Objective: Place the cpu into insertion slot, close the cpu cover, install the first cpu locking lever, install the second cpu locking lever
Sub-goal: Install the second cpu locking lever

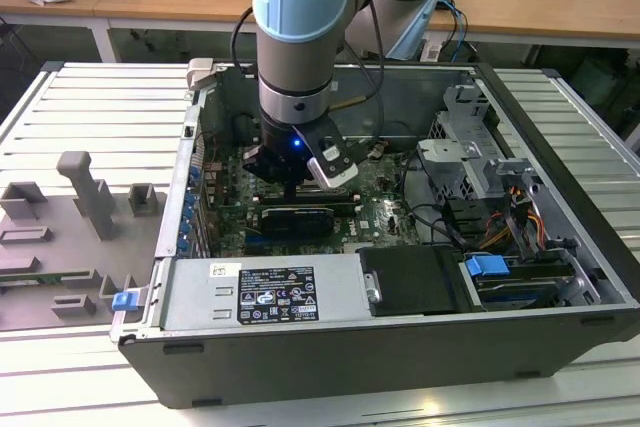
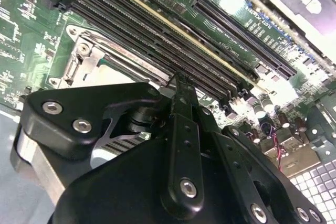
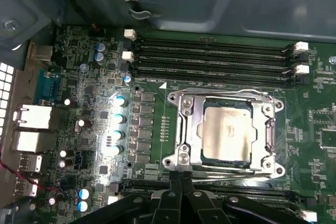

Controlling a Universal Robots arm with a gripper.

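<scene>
In the exterior view, the arm reaches down into the open computer case (image 1: 560, 247), which lies on its side on a slatted metal table (image 1: 90, 107). The gripper (image 1: 290, 190) hangs low over the motherboard (image 1: 385, 212), just above a long black expansion card (image 1: 297, 217). From here the fingers are too dark to judge.

In the second wrist view, the gripper (image 2: 181, 85) shows from behind: its two black fingers (image 2: 184, 129) are pressed together into one narrow blade, closed with nothing between them. The tip sits at the edge of the insertion slot (image 2: 86, 59), between its metal rim and the long memory slots (image 2: 157, 40); whether it touches the rim I cannot tell.

In the first wrist view, the cpu (image 3: 227, 132) lies flat in the insertion slot (image 3: 176, 129), pale metal top upward. The cpu cover (image 3: 265, 109) is folded down around it, the chip showing through its window. The closed fingertips (image 3: 181, 179) meet at the socket's edge, right by a thin locking lever (image 3: 231, 169) that runs along that side.
</scene>
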